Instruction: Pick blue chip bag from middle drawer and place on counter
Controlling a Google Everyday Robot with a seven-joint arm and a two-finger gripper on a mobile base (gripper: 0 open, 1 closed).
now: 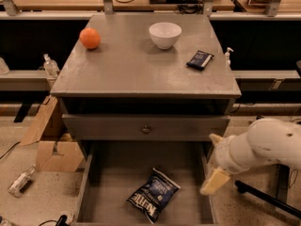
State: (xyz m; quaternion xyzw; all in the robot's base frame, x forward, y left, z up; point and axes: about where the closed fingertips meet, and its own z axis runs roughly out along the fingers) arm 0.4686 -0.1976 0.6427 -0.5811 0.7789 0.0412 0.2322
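The blue chip bag (154,194), dark navy with white lettering, lies flat on the floor of the open middle drawer (113,173), right of centre and near the front. The grey counter (136,69) is the cabinet top above it. My gripper (212,161) hangs at the drawer's right wall, right of the bag and above it, not touching it. Its two cream fingers (214,181) stand apart with nothing between them.
On the counter are an orange (89,38) at the back left, a white bowl (165,35) at the back middle and a small dark wrapped bar (199,60) at the right. A shut drawer front with a knob (146,129) sits above the open drawer. A cardboard box (51,147) stands on the floor at the left.
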